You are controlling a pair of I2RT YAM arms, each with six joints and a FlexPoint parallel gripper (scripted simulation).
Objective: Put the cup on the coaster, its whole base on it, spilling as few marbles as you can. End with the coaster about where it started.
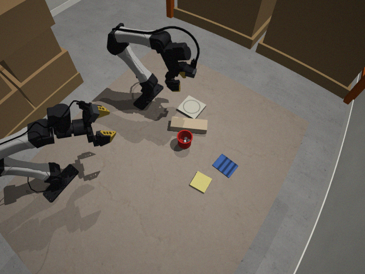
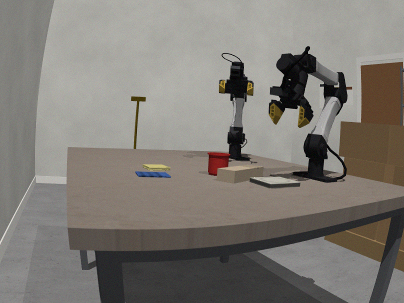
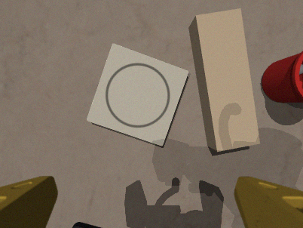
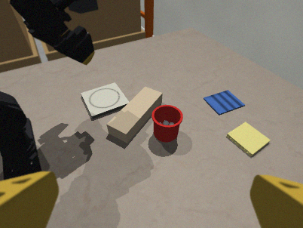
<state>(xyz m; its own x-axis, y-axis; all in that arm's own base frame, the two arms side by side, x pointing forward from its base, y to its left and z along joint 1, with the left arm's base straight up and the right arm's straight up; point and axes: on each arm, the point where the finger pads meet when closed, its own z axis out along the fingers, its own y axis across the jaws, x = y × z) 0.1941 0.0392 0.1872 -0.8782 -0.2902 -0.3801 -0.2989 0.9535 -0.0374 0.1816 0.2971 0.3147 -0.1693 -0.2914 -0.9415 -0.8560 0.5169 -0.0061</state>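
Between the left fingers (image 1: 180,81) (image 2: 288,124) there's only air, spread wide above the surface (image 1: 132,177) (image 2: 146,202) (image 3: 56,75) (image 4: 188,196); the right fingers (image 1: 112,122) (image 2: 236,88) match them, fully parted, touching nothing; and below the left pair lies the coaster (image 1: 191,106) (image 2: 274,181) (image 3: 137,94) (image 4: 105,99), flat, its ring bare; next comes the wooden block (image 1: 188,125) (image 2: 239,173) (image 3: 230,75) (image 4: 136,113), square in the road; then the red cup (image 1: 184,144) (image 2: 217,164) (image 3: 280,81) (image 4: 166,132), upright just beyond it, marbles (image 1: 185,140) (image 3: 301,69) (image 4: 166,123) down inside; that block looks like the troublemaker, because a finger coming down beside the cup could clip it, shove it into the cup and tip the marbles out; a low carry could catch the base on it too, so lift well first; a grip too high or off-centre might let the cup swing, and any tilt invites a spill; over at the coaster, a sideways landing could drag it from its spot, or leave the base hanging over an edge; both arms reaching in together might tangle; farther off, the blue striped pad (image 1: 225,165) (image 2: 152,174) (image 4: 224,102) and the yellow pad (image 1: 200,182) (image 2: 155,167) (image 4: 248,139) seem unlikely to interfere.
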